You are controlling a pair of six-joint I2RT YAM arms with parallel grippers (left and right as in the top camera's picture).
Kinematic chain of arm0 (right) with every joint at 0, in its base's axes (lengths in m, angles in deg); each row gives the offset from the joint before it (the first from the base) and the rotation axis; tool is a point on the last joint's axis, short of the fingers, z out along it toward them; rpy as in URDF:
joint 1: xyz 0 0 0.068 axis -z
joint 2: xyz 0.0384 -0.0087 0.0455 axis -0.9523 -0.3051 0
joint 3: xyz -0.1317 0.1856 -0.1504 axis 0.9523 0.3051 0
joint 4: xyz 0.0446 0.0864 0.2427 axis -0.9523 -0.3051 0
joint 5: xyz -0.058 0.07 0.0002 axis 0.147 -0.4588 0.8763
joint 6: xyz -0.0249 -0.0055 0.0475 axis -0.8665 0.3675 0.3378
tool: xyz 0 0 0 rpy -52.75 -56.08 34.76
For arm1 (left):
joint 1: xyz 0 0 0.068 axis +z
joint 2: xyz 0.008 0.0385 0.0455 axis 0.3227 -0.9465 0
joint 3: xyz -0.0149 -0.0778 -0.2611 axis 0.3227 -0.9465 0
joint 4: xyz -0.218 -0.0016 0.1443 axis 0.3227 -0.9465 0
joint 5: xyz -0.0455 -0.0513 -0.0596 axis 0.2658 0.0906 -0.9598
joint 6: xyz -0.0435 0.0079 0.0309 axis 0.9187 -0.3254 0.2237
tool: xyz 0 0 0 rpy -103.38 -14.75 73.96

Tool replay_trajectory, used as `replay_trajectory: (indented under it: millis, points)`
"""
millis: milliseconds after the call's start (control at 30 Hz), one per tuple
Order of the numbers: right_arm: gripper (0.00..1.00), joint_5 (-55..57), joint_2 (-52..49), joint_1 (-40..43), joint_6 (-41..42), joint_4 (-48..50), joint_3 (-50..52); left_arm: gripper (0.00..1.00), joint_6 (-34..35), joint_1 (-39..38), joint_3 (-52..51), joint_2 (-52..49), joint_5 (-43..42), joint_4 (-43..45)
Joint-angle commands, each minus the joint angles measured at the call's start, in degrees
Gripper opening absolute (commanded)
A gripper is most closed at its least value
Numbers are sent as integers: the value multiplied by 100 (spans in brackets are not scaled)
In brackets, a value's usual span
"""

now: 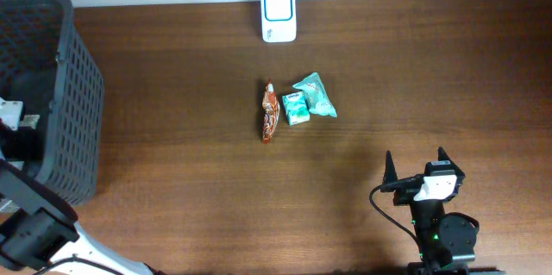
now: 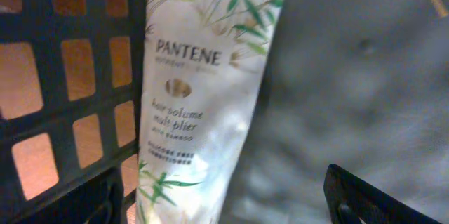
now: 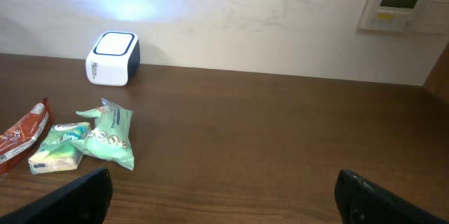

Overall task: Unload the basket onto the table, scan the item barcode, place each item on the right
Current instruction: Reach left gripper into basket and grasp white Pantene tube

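Wooden counter (image 1: 216, 180): basket (image 1: 78, 77) at 9 o'clock holds the Pantene tube (image 2: 203, 97).
Scanner (image 1: 279, 14) at 12 o'clock. Left gripper (image 2: 224, 199), jaws apart, flanks the tube beside the basket wall; right gripper (image 1: 415, 161), jaws apart, at 5 o'clock. Risk: closing could snag that wall, or the glossy tube could slip.

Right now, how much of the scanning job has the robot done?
Three small packets already lie on the table near the scanner, perhaps scanned; I cannot tell. In hand: nothing yet; the left gripper is open inside the basket, by a Pantene tube. Still to do: grab it, show its barcode to the scanner. The right gripper rests open.
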Motion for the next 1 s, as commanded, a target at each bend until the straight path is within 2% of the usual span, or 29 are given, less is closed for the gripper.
replay_trajectory:
  millis: [0,200,233,300,333,467,500,533,567,600,800,900,967]
  points:
    - [99,9,28,-15,-42,-15,52,86,-63,350,-39,-107,-146,-15]
    - [98,9,28,-15,-42,-15,52,84,-63,741,-87,-435,-879,-341]
    - [99,9,28,-15,-42,-15,52,77,-68,765,-144,-468,-931,-326]
    - [99,9,28,-15,-42,-15,52,72,-68,782,-236,-527,-992,-295]
    - [99,9,28,-15,-42,-15,52,65,-63,780,-236,-555,-999,-299]
    - [99,9,28,-15,-42,-15,52,48,92,776,-236,-566,-1300,-369]
    - [99,9,28,-15,-42,-15,52,40,94,776,-236,-566,-1408,-426]
    - [99,9,28,-15,-42,-15,52,29,146,774,-236,-566,-1526,-466]
    - [99,9,28,-15,-42,-15,52,10,291,765,-234,-564,-1626,-463]
    - [99,9,28,-15,-42,-15,52,0,463,763,-225,-564,-1668,-444]
    - [99,9,28,-15,-42,-15,52,0,2240,737,603,-535,-2424,-570]
    - [99,9,28,-15,-42,-15,52,0,2924,737,1351,-476,-3574,-802]
    - [99,11,28,-15,-42,-15,52,0,3414,739,1906,-400,-4811,-846]
